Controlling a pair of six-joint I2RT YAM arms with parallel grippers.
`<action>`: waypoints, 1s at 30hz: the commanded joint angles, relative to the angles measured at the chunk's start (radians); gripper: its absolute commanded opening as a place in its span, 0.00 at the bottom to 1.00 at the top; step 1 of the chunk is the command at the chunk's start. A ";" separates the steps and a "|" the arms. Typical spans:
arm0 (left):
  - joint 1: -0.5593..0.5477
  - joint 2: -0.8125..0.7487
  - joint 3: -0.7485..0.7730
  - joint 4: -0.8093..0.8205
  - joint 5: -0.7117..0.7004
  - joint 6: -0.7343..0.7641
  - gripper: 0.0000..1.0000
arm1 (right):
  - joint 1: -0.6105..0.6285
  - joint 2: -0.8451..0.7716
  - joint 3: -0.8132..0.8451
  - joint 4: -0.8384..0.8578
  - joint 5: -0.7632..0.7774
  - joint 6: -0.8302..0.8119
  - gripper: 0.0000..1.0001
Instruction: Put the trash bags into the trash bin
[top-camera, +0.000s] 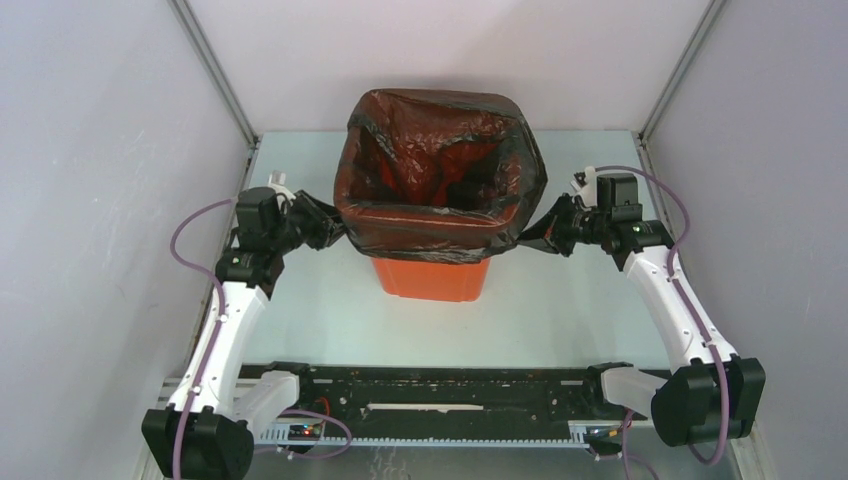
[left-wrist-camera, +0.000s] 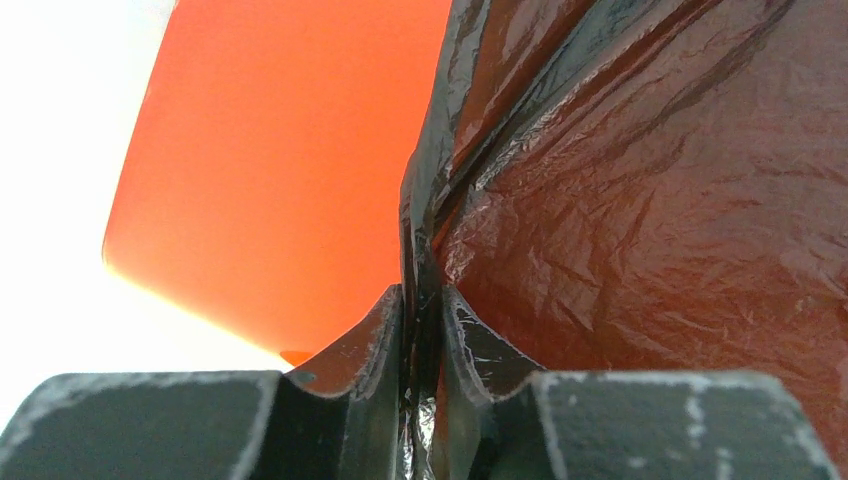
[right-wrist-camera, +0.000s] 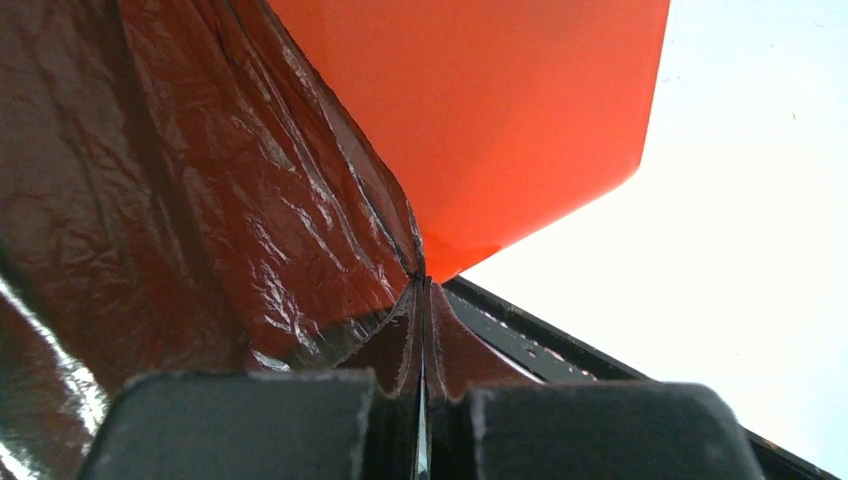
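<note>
The orange trash bin (top-camera: 432, 278) stands mid-table. The glossy black trash bag (top-camera: 440, 225) lines it, its mouth open and its edge folded down over the rim and upper walls. My left gripper (top-camera: 335, 230) is shut on the bag's hem at the bin's left side; the left wrist view shows the film (left-wrist-camera: 640, 220) pinched between the fingers (left-wrist-camera: 372, 340), with the orange wall (left-wrist-camera: 290, 170) beside it. My right gripper (top-camera: 530, 236) is shut on the hem at the right side; the right wrist view shows the bag (right-wrist-camera: 200, 220) in the jaws, the bin wall (right-wrist-camera: 500, 120) beyond.
Grey walls with metal corner posts (top-camera: 215, 70) enclose the table on three sides. A black rail (top-camera: 440, 385) with cables runs along the near edge between the arm bases. The pale tabletop (top-camera: 560, 310) surrounds the bin.
</note>
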 joint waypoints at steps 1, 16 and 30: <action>-0.013 -0.016 -0.006 -0.010 0.011 0.044 0.24 | 0.027 0.054 0.003 -0.001 -0.008 -0.060 0.00; 0.052 0.007 0.131 -0.082 -0.091 0.112 0.69 | -0.264 0.059 0.211 -0.037 -0.085 -0.059 0.52; 0.071 0.048 0.182 -0.037 -0.034 0.071 0.77 | 0.025 0.370 1.230 -0.416 0.307 -0.253 0.70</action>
